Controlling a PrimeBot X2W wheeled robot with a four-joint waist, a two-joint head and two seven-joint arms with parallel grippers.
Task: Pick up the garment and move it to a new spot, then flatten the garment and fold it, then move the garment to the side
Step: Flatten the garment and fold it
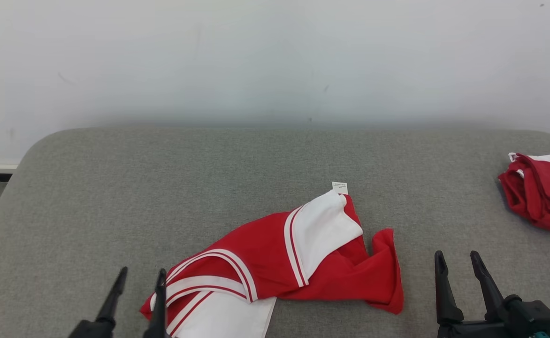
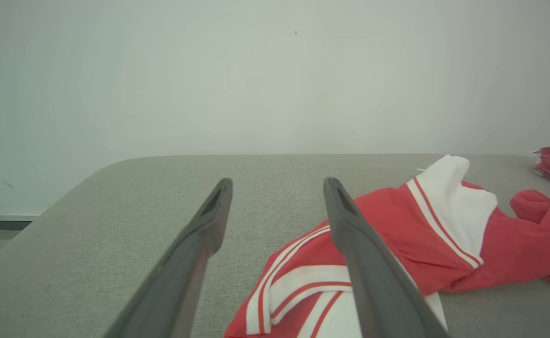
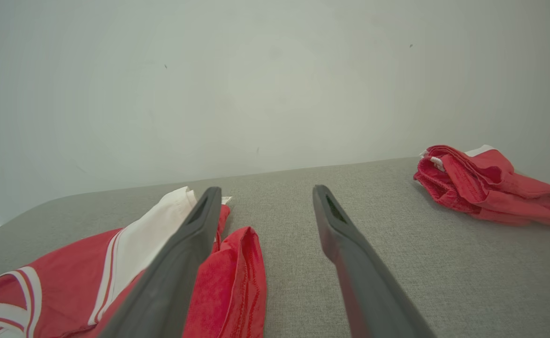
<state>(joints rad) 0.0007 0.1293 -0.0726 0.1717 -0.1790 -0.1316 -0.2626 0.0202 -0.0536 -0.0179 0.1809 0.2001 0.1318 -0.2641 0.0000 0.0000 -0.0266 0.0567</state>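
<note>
A crumpled red and white garment (image 1: 275, 263) with striped trim lies near the front middle of the grey table (image 1: 171, 188). A small white label (image 1: 339, 188) pokes out at its far end. My left gripper (image 1: 141, 276) stands open at the garment's left edge, its right finger over the striped hem; the left wrist view shows the garment (image 2: 397, 253) to the right of the fingers. My right gripper (image 1: 457, 261) is open and empty, a short way right of the garment's red fold (image 3: 230, 277).
A second red garment (image 1: 540, 195) lies bunched at the table's right edge, also in the right wrist view as a red heap (image 3: 486, 185). A pale wall (image 1: 275, 61) runs behind the table. The table's left corner is rounded, with floor beyond it.
</note>
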